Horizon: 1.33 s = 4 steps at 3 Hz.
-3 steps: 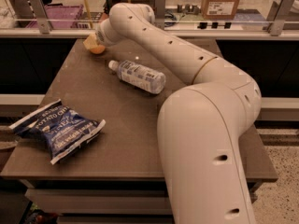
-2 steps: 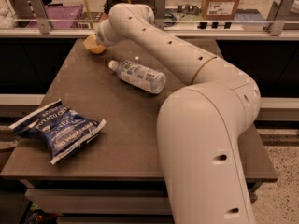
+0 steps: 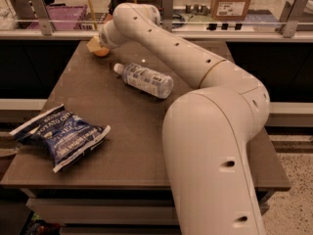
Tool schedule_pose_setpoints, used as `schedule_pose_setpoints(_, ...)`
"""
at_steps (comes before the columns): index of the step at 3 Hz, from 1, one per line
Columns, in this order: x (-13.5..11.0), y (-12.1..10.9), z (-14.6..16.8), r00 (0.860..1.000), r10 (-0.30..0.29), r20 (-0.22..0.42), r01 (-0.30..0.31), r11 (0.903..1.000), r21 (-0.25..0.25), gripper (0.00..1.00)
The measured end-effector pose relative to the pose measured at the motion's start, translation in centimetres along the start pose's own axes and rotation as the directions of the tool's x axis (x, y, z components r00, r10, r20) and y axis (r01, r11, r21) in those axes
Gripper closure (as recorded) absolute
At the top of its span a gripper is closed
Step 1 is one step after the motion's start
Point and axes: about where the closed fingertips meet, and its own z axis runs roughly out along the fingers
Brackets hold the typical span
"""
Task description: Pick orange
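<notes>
The orange (image 3: 101, 51) sits at the far left of the brown table (image 3: 127, 131), mostly covered by the end of my arm. Only its lower edge shows. My gripper (image 3: 96, 45) is at the far end of the white arm (image 3: 166, 48), right at the orange, and is largely hidden behind the wrist. It is closed on the fruit.
A clear water bottle (image 3: 145, 80) lies on its side just right of the orange. A blue chip bag (image 3: 61, 136) lies near the table's front left edge. A counter with railing posts (image 3: 41, 6) and a cardboard box (image 3: 233, 1) runs behind the table.
</notes>
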Motion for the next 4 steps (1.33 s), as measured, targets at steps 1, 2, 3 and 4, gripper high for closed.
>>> schedule_pose_setpoints(1,-0.6,0.1,-0.9,1.000,-0.003,-0.022,0.003,0.9999,-0.017,1.00)
schedule_pose_setpoints(2,-1.4,-0.1,-2.5,0.999,-0.009,-0.048,0.007,0.9990,-0.043,1.00)
schedule_pose_setpoints(3,-1.9,-0.4,-4.1,0.998,-0.010,-0.057,0.008,0.9987,-0.050,1.00)
schedule_pose_setpoints(4,-2.2,-0.7,-5.8,0.999,-0.011,-0.044,0.009,0.9985,-0.054,1.00)
